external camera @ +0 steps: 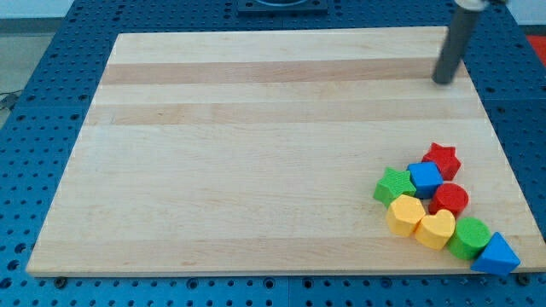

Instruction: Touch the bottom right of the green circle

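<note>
My tip (444, 82) is moving near the board's (256, 128) top right corner, touching nothing and well apart from the blocks. The green circle (468, 236) is sitting near the bottom right corner, wedged between a yellow heart (436, 228) and a blue triangle (496, 254), which is crowding its bottom right side.

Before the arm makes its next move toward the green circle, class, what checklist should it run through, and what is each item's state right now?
1. my tip in view, near the view's top right: ok.
2. green circle located, low in the cluster at the view's bottom right: ok.
3. Tip touching the circle's bottom right: not ok, it is far away.
4. Bottom right side free: not ok, the blue triangle sits against it.
5. Straight path down clear: not ok, the red star and red circle lie between.
6. Gap beside triangle wide enough: cannot tell.
</note>
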`<action>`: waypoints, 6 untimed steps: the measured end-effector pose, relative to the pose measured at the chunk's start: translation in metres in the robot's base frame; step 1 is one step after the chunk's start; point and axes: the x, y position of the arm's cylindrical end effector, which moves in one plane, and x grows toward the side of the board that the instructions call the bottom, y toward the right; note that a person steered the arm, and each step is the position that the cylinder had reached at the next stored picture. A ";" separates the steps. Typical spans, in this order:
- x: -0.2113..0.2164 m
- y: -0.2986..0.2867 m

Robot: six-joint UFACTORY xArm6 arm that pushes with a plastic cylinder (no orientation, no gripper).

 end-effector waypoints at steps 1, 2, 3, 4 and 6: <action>0.067 0.033; 0.165 -0.002; 0.246 -0.015; 0.259 -0.025; 0.258 -0.049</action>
